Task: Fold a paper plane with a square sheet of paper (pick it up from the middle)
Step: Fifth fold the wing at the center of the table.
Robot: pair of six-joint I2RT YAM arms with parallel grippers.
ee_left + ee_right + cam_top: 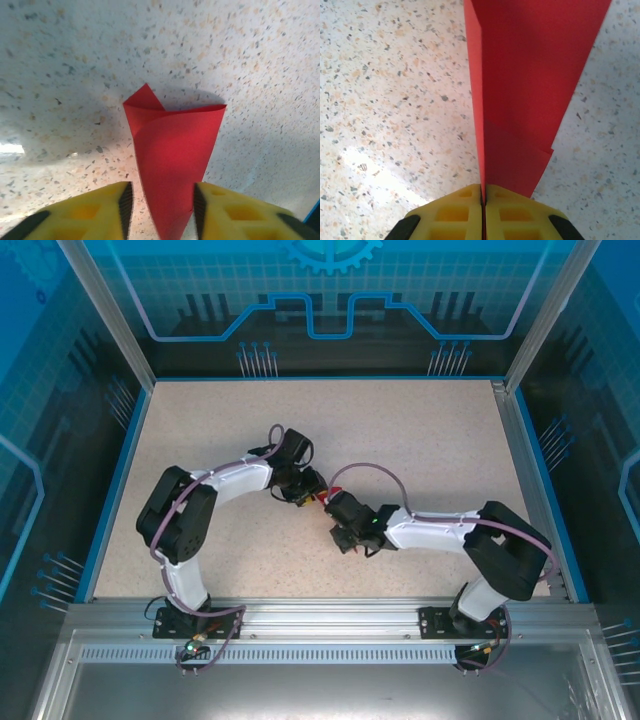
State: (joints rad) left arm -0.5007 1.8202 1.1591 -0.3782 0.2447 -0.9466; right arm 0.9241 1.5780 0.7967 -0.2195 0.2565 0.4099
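The red sheet of paper (172,160) is folded into a narrow shape that tapers toward the camera in the left wrist view, with a curled layer and a small corner sticking up at its far end. My left gripper (161,196) is open. Its yellow fingers (100,210) stand on either side of the paper's narrow end, with a small gap at each pad. My right gripper (483,194) is shut on the folded edge of the paper (530,75), which stands on edge and runs away from the jaws. From above, both grippers (312,490) (337,510) meet at the table's middle over a sliver of red (325,497).
The speckled beige table (420,440) is bordered by a blue rim and an aluminium frame (320,615) at the near edge. Blue enclosure walls stand on three sides. Both arms reach inward from their bases, with cables looping above them.
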